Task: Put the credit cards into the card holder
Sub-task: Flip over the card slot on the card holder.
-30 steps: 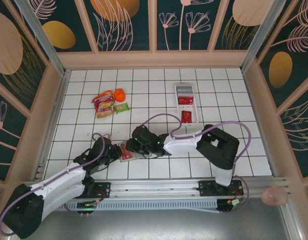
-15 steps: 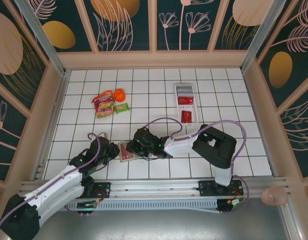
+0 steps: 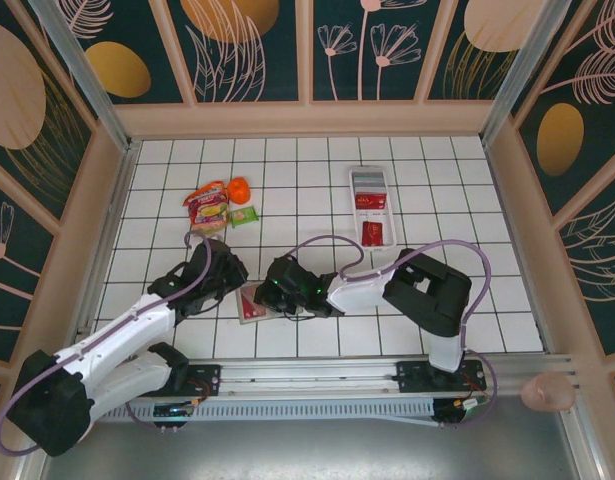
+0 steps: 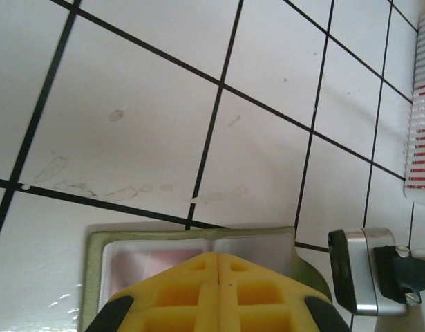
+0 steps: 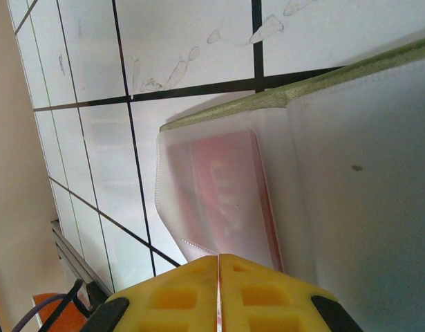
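Both tools are clenched. The right gripper (image 5: 219, 257) hangs over the open card holder (image 5: 350, 159), where a credit card (image 5: 215, 187) sits inside a clear sleeve. The left gripper (image 4: 219, 257) hangs over the holder too. Scuffed white tiles (image 3: 317, 180) with black lines spread around, walled by teal floral panels (image 3: 257, 50).

Olive card holder (image 5: 350, 159) open flat nr centre, red credit card (image 5: 219, 187) in pocket.

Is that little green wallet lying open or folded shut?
Open. The card holder lies spread flat, pale inside facing up, a red credit card showing through its clear pocket.
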Robot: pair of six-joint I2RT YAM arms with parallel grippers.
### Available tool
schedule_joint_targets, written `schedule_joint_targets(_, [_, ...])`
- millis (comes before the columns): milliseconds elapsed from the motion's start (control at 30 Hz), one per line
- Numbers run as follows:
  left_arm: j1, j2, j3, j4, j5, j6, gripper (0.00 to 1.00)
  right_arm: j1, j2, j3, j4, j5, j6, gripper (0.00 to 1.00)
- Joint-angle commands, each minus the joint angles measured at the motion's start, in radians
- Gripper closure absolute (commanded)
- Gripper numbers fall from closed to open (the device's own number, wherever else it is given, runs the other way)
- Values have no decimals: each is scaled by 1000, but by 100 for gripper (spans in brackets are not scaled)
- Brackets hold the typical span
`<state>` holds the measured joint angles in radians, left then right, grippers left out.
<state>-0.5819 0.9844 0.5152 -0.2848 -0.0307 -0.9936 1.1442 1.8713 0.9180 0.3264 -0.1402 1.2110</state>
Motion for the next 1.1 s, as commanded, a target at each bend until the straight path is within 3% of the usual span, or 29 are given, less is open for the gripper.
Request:
schedule_joint_targets(0, [-1,20,4,-42,48,-11,100,-3,10,10,-6,14,-13,89])
schedule_joint_targets(667, [11,169,-82,28,71,12,100,19,-8,31,-8,28,-56,90])
schedule_joint_targets(1067, [11,179,-123,15,33,43,100,45,-100,30,-90,88,-143,84])
